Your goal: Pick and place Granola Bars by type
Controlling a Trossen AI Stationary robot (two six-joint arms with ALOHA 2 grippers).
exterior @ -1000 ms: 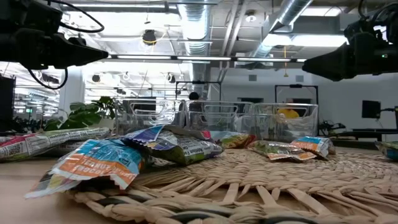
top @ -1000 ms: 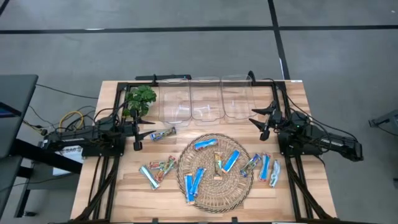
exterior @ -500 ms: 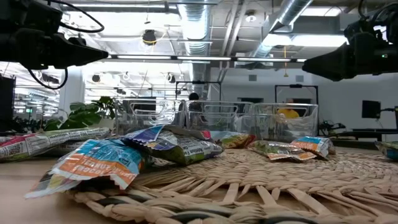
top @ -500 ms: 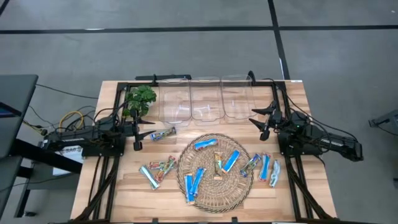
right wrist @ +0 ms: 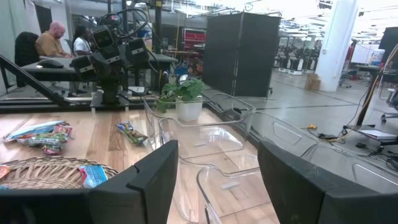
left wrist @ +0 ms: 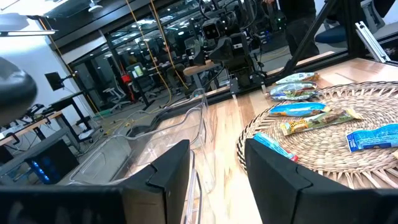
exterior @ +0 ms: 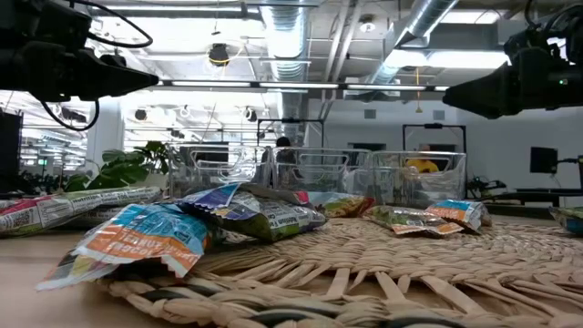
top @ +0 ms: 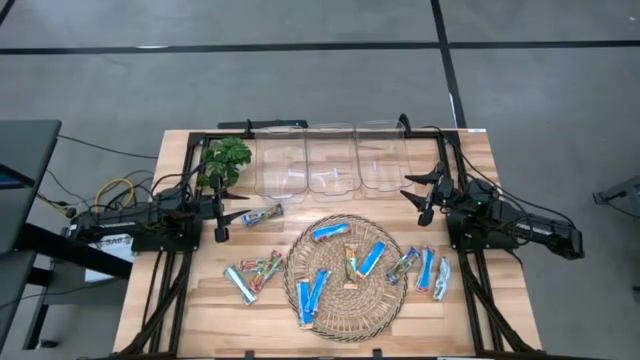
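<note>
Five glossy flat Granola Bars (top: pixel 345 262) on round coarse-woven wicker mat (top: pixel 385 298).

A robotics lab in an open industrial hall: a wooden table (top: pixel 200 300) on a black frame stands on a bare grey concrete floor (top: pixel 300 80) crossed by dark lines. Exposed silver ducts (exterior: pixel 428 23), pipes and strip lights run across the ceiling. Beyond the table, toward 3 o'clock, glass partitions (left wrist: pixel 155 43) give onto more benches, monitors (exterior: pixel 545 160) and equipment racks. Two people (right wrist: pixel 62 42) sit at a desk in the room beyond, at 9 o'clock from the table. Loose coloured cables (top: pixel 115 190) trail off the table at 9 o'clock.
</note>
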